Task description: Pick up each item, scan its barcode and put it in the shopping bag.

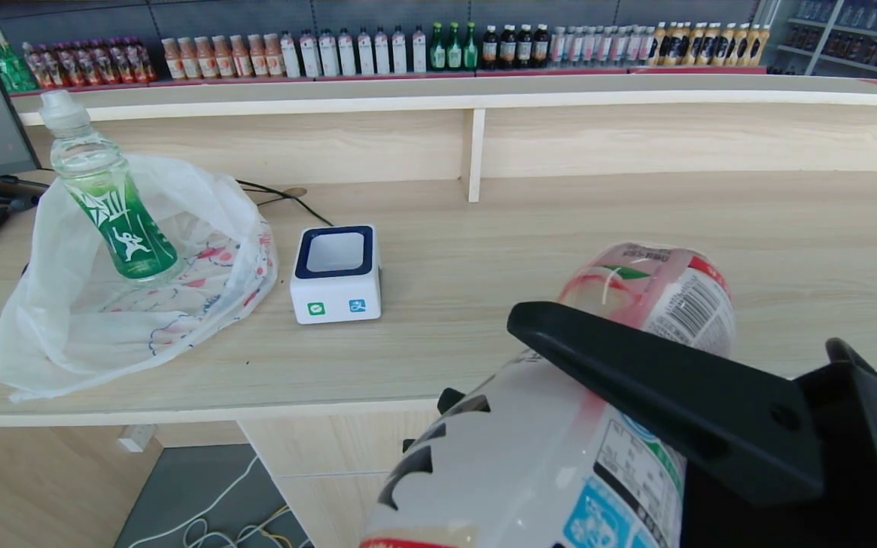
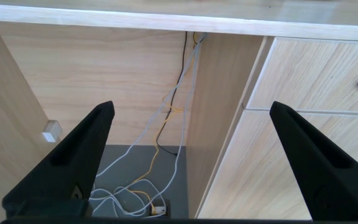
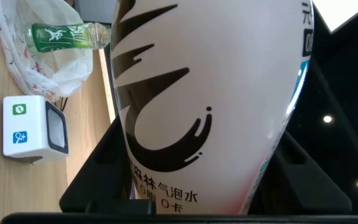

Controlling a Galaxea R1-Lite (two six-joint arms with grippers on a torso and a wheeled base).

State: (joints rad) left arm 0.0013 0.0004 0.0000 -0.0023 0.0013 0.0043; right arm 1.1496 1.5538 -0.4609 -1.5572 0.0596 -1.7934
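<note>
while the right end effector [image 1: 482, 358] is clamping around the white bottle [image 1: 545, 457], it is hanging over the front edge of the desk [image 1: 560, 228], with the bottle tilting and its far end pointing across bare wood. ahead and to the left of this end effector the scanner [image 1: 336, 274] is sitting, with open desk lying between them. just beyond the scanner the shopping bag [image 1: 58, 335] is slumping near the front edge, a green bottle [image 1: 115, 205] standing upright in it. the left end effector [image 2: 191, 112] is hanging with fingers spread wide below the desk's edge, facing a recess where cables [image 2: 182, 68] are dangling beside a drawer front [image 2: 316, 74].
</note>
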